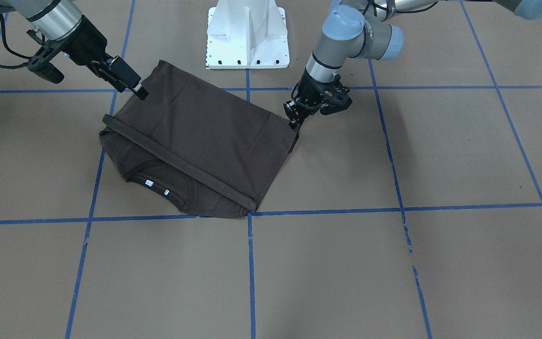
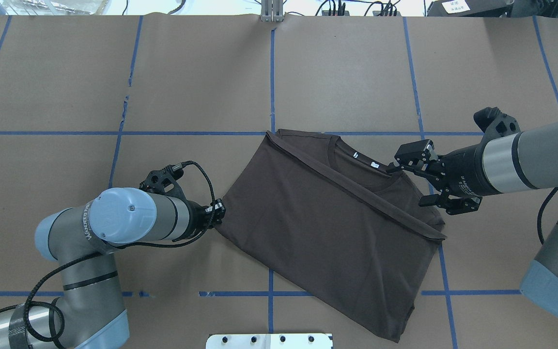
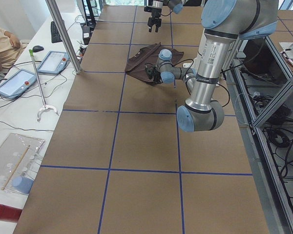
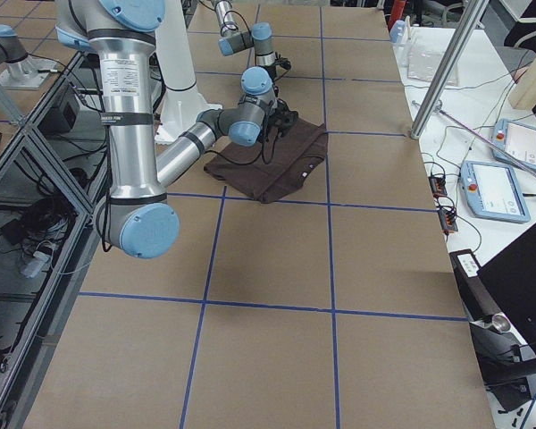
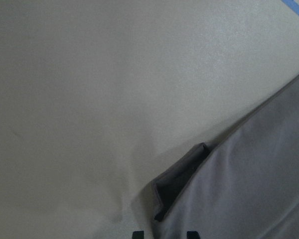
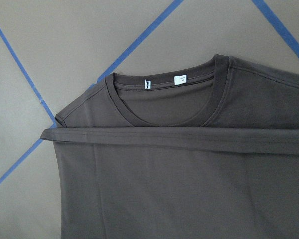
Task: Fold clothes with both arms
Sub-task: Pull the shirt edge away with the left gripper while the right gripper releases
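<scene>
Brown paper crossed by blue tape [image 2: 189, 132] is spread over the desk [image 2: 114, 72]. On it, just in front of the pedestal [image 1: 247, 33], the shirt [image 2: 327, 232] is laid flat and askew to the taped squares. It is shown folded: the lower half is drawn up over the chest, so that the hem [image 6: 179, 139] runs as a straight band just below the collar [image 6: 219, 94]. The collar end is turned away from the pedestal, and two white tags [image 6: 180, 78] are seen inside the neck.

The left gripper [image 2: 218, 212] is set low to the pedestal's left, at the folded shirt's corner. In the left wrist view its tips are seen slightly apart with cloth between them, and the corner is curled up just ahead of them. Whether the cloth is touched cannot be told.

The right gripper [image 2: 405, 185] is held to the pedestal's right and farther out from it. Its jaws are spread wide and nothing is grasped. It is raised over the shoulder edge beside the collar.

Beyond the desk, farther from the pedestal, two tablets [image 3: 51, 61] are seen on a white side bench.
</scene>
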Motion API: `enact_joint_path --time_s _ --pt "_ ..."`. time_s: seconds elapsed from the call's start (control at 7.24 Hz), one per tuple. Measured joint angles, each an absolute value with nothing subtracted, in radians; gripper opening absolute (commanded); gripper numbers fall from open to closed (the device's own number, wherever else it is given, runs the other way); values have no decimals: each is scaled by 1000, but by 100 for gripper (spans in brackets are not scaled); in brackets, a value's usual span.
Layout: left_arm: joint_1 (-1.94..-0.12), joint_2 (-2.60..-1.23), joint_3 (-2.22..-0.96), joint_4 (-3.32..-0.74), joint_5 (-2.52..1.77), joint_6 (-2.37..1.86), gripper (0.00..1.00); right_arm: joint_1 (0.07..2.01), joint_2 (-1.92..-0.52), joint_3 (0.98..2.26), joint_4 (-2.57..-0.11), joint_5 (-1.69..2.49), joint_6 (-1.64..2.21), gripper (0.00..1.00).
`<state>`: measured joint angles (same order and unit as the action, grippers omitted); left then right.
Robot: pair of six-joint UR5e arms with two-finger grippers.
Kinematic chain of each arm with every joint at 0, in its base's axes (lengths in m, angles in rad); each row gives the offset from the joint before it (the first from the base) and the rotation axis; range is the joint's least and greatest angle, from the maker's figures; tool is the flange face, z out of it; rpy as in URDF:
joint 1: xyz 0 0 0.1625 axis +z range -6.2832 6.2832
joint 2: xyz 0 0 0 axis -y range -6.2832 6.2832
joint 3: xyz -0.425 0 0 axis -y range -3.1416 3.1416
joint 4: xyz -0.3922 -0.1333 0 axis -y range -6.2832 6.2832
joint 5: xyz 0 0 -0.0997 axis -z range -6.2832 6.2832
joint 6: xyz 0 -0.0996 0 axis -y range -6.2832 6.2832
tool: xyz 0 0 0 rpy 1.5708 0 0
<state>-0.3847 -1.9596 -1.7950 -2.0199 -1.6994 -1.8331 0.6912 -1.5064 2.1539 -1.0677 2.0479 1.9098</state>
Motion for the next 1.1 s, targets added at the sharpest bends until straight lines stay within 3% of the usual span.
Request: enact_joint_path --time_s 0.55,1.1 --pt "-507 -2003 -1752 -2008 -1701 -1629 0 696 -1504 2145 -1068 2041 1906 100" --pt "-740 -2322 -1268 -2167 -1748 -1521 0 697 -1421 2090 -1070 2001 1900 100"
